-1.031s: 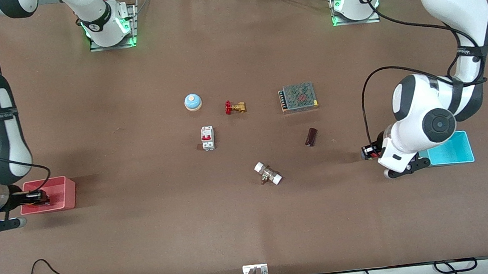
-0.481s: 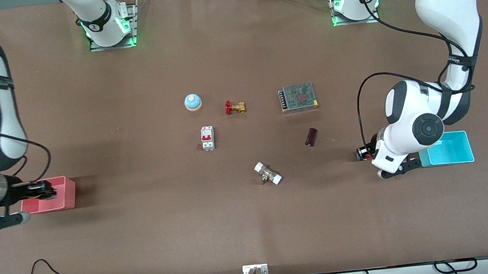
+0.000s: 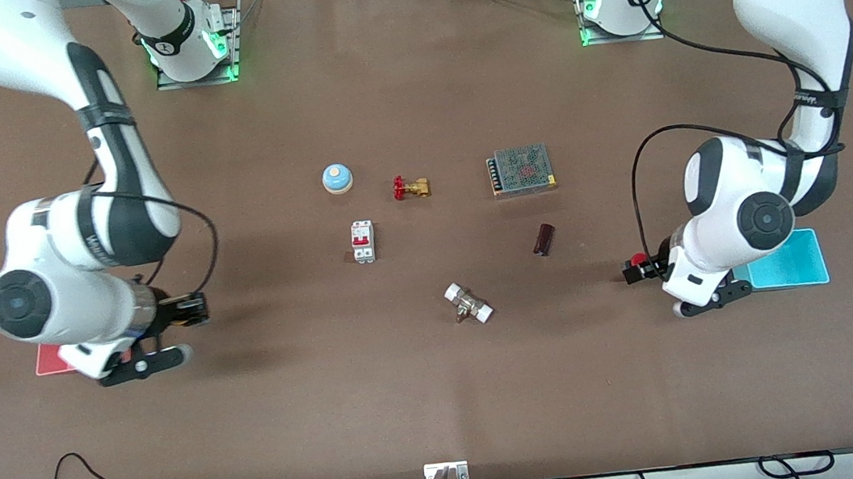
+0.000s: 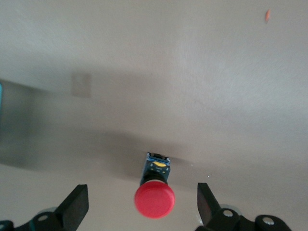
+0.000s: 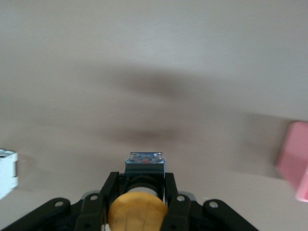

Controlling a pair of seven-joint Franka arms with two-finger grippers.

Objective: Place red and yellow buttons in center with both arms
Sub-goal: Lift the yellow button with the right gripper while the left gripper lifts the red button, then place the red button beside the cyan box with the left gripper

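The red button (image 4: 154,199) rests on the brown tabletop (image 3: 442,368), between the wide-open fingers of my left gripper (image 4: 142,202), which do not touch it. In the front view its red cap (image 3: 639,258) shows at the left gripper (image 3: 636,269), a little toward the table's middle from the cyan bin (image 3: 787,260). My right gripper (image 5: 140,190) is shut on the black body of the orange-yellow button (image 5: 137,211). In the front view the right gripper (image 3: 195,308) is high over bare tabletop beside the pink bin (image 3: 49,361). I cannot make out the yellow button there.
Around the table's middle are a blue dome bell (image 3: 337,178), a red-handled brass valve (image 3: 410,187), a white breaker (image 3: 362,242), a mesh-topped metal box (image 3: 521,170), a dark cylinder (image 3: 544,239) and a white-ended brass fitting (image 3: 468,303). The right arm covers most of the pink bin.
My right arm has swung from over the pink bin toward the table's middle with the yellow button. My left hand shifted slightly; the red cap now shows clear of it.
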